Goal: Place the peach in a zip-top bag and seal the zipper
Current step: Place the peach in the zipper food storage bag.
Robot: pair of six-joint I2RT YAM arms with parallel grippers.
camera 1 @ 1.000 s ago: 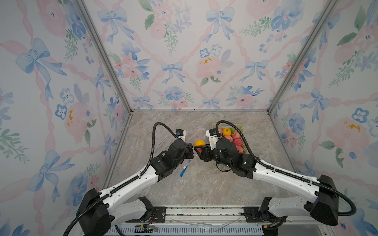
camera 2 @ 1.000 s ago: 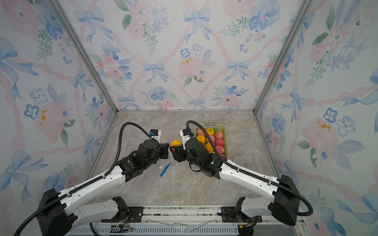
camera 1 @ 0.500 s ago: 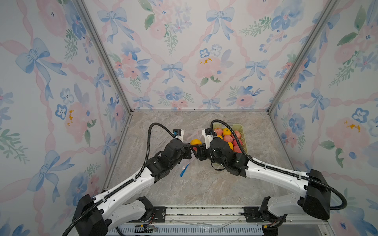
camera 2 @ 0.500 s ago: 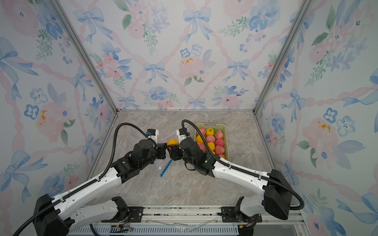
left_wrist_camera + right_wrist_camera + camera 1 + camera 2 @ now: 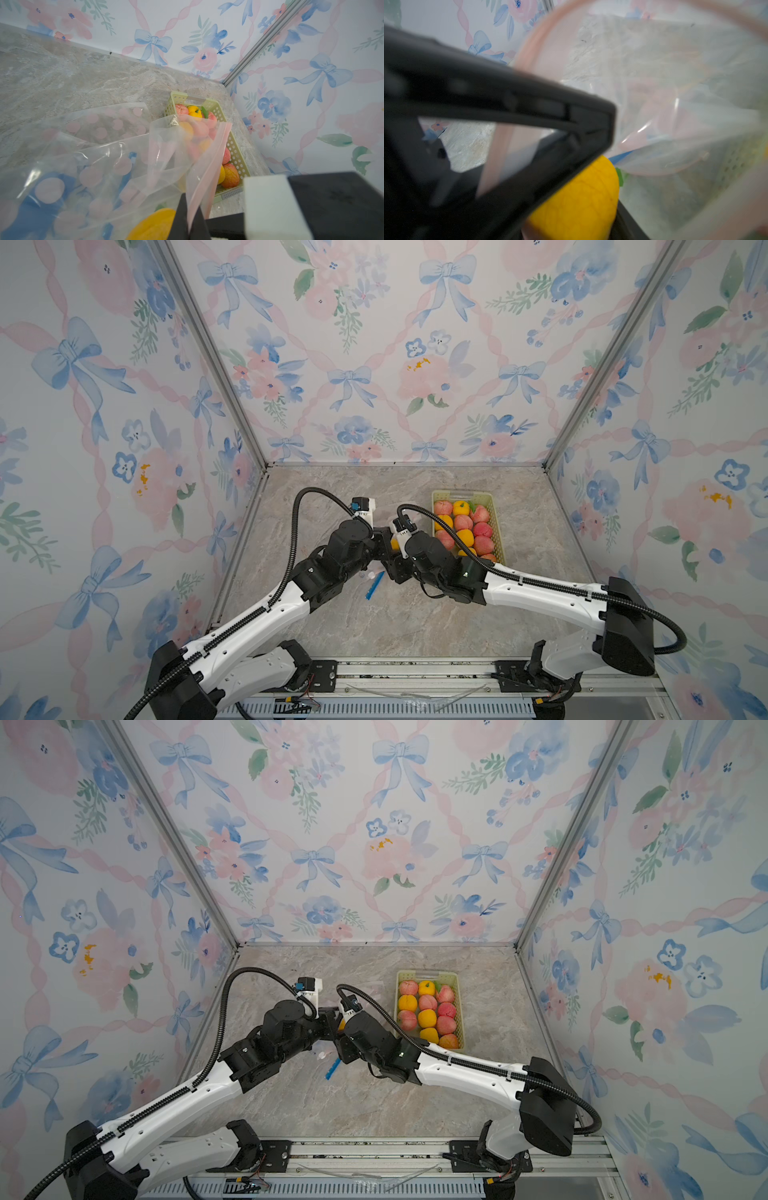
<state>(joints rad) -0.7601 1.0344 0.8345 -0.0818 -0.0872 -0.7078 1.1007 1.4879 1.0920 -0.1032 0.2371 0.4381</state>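
The zip-top bag (image 5: 93, 155) is clear plastic with pink dots and a pink zipper strip (image 5: 207, 166). My left gripper (image 5: 189, 226) is shut on that strip and holds the mouth up. In the right wrist view the pink rim (image 5: 529, 41) curves round in front of the camera. My right gripper (image 5: 577, 218) is shut on a yellow peach (image 5: 581, 203) right beside the left fingers at the bag's mouth. In both top views the two grippers meet mid-table, left gripper (image 5: 384, 541) against right gripper (image 5: 397, 549), with only a sliver of peach (image 5: 341, 1025) showing.
A pale green perforated basket (image 5: 496, 514) with several pink and yellow peaches stands just right of the grippers, also seen as the basket (image 5: 236, 155) behind the bag. A blue part of the bag (image 5: 375, 585) lies on the marble table below the grippers. Flowered walls close in three sides.
My right arm has carried the peach to the left and down, up against the left gripper and the bag's mouth. The left gripper has kept its hold on the bag.
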